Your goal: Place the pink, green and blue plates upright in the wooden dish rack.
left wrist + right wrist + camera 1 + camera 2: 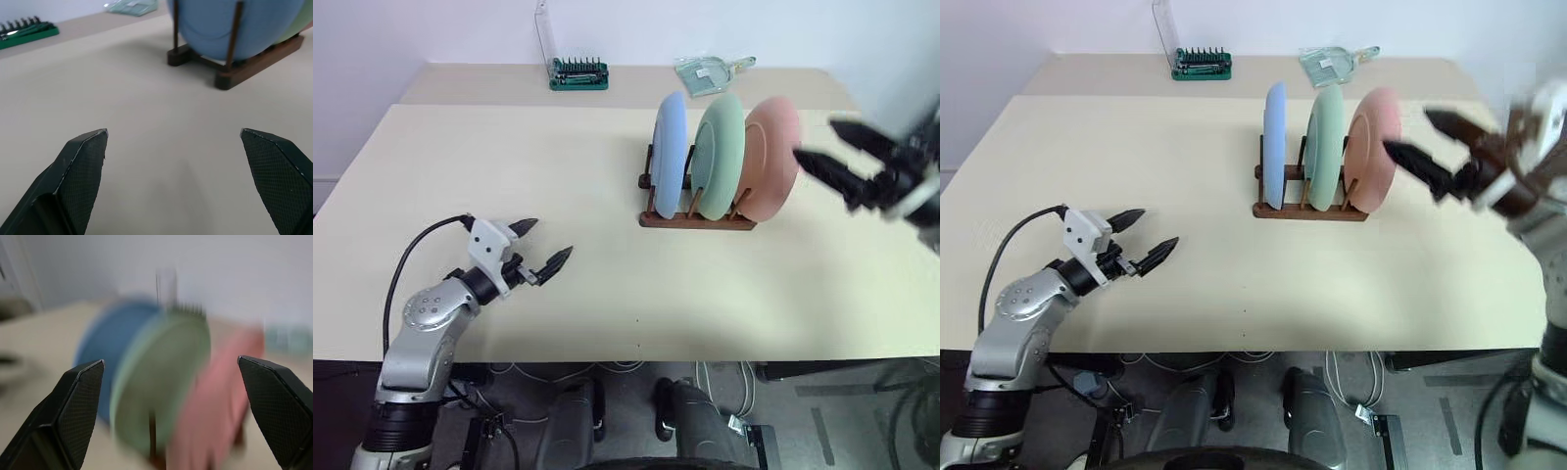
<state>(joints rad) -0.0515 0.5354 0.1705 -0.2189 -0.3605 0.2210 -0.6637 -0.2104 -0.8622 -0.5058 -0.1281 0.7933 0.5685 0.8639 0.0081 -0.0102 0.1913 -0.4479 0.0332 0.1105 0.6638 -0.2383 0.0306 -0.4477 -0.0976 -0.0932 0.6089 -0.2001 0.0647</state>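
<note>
Wooden dish rack (697, 219): holds blue plate (670, 153), green plate (720, 155), pink plate (771, 157), all upright. Task looks complete. Left gripper (546, 253), right gripper (830, 149): jaws spread, empty.

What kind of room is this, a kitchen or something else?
Probably a lab or workshop rather than a kitchen. The plates stand in a small wooden rack on a bare work table, with a green case of screwdriver bits at the back and loose cables on the floor beneath.

Sky-blue plate (670, 154), mint-green plate (720, 155) and salmon-pink plate (771, 157), all plain; dark reddish-brown wooden rack (697, 219); cream table (509, 176); green bit case (578, 74)
</note>
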